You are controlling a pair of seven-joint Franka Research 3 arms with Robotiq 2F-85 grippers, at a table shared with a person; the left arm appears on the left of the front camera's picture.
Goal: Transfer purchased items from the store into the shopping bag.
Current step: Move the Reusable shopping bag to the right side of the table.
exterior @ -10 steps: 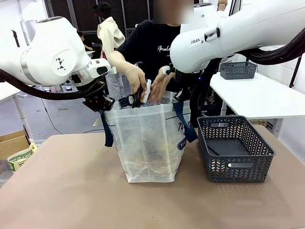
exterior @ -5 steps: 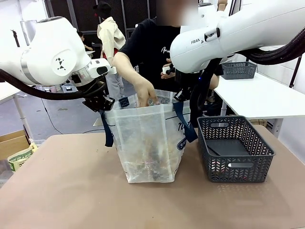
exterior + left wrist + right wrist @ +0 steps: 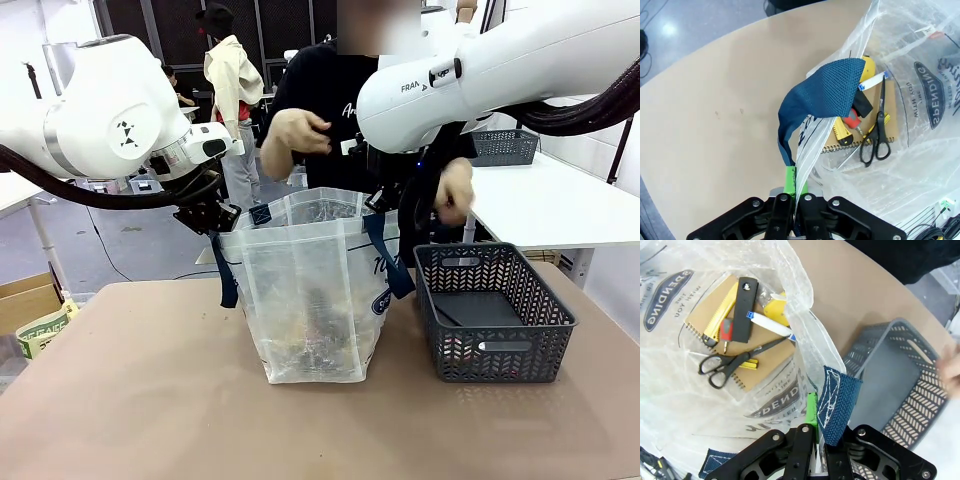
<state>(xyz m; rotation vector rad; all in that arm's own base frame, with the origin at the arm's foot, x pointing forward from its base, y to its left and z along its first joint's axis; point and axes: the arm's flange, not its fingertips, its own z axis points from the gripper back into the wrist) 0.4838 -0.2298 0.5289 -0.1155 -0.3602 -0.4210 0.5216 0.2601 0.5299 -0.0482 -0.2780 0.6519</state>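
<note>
The shopping bag [image 3: 310,290] stands open mid-table. My left gripper [image 3: 215,218] is shut on its left rim, beside a blue handle [image 3: 825,95]. My right gripper [image 3: 380,202] is shut on the right rim by the other strap [image 3: 837,402]. Purchased items lie inside: a brown notebook [image 3: 769,359], black scissors [image 3: 730,365], a small red thing [image 3: 726,330] and a yellow round item [image 3: 775,305]. The store basket [image 3: 495,315] sits right of the bag. One of the person's hands [image 3: 295,135] hovers above the bag, and the other hand [image 3: 455,190] is over the basket's far rim.
A black bar-shaped item [image 3: 744,302], a yellow utility knife [image 3: 720,315] and a white pen [image 3: 770,325] also lie on the notebook. A white side table [image 3: 540,200] with another grey basket [image 3: 500,147] stands at the right. Cardboard boxes [image 3: 35,320] sit left of the table.
The person's hand that reached into the bag has pulled out and risen. Their other hand moved right to the basket. The scissors are now lying in the bag. Both arms stayed still.
</note>
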